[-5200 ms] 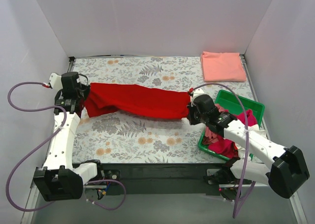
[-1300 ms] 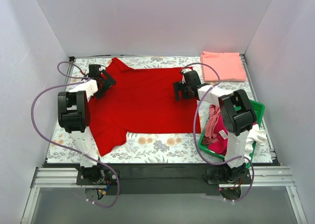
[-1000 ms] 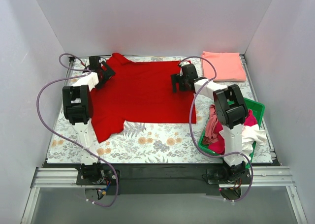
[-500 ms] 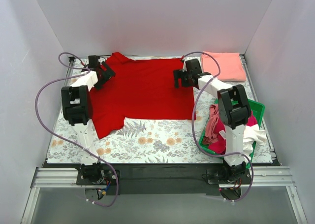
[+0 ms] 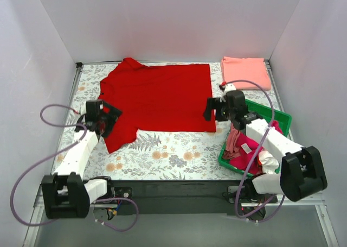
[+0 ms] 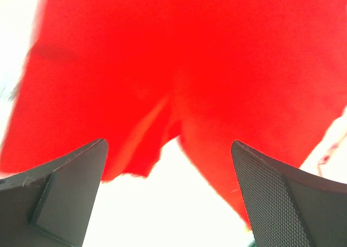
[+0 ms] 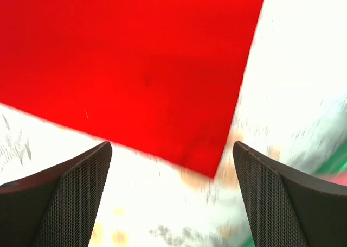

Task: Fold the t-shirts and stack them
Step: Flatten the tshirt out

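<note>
Red t-shirt [image 5: 157,97]: one, spread flat on the far half of the floral counter [image 5: 173,154], sleeve [image 5: 116,135] trailing near left. My left fingers [image 6: 59,195] are spread wide and empty over that sleeve; my right fingers [image 7: 59,195] are likewise parted and empty over the near right hem corner. Salmon-pink t-shirt [image 5: 245,73]: folded, far right corner; further shirts [image 5: 246,154] heaped in green bin [image 5: 271,112].

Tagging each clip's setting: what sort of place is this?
Likely a robot lab cell: white walls box in the table, left arm and right arm are mounted at its near edge, shirts wait in a green bin.
</note>
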`<state>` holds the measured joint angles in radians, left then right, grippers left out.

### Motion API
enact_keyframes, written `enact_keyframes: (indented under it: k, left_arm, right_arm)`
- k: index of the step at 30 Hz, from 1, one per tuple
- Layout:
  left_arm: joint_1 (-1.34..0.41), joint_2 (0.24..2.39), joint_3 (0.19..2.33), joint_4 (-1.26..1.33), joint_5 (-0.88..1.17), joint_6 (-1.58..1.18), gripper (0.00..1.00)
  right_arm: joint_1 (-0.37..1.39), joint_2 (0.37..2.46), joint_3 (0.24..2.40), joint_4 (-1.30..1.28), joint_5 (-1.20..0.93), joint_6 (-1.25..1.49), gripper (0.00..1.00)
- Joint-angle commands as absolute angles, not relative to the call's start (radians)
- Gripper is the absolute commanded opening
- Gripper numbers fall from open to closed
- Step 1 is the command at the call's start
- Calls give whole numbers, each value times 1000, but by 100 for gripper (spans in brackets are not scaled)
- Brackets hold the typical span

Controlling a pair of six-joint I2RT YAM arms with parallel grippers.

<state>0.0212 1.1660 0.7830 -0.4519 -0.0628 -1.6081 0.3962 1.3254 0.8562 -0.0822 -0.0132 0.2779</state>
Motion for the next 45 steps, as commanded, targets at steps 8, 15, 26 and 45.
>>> enact_keyframes:
  k: [8, 15, 26, 45]
  left_arm:
    - [12, 903, 446, -558, -92, -1772, 97]
    - [14, 930, 408, -565, -124, -1798, 96]
    - [14, 1008, 433, -607, -310, -1871, 81]
    - [14, 1034, 422, -512, -279, -1816, 0]
  right_arm:
    - [402, 1054, 620, -11, -104, 373, 98]
    - [402, 988, 586, -9, -123, 351, 98]
    - [402, 1006, 571, 34, -155, 351, 98]
    - [399, 980, 548, 34, -18, 480, 98]
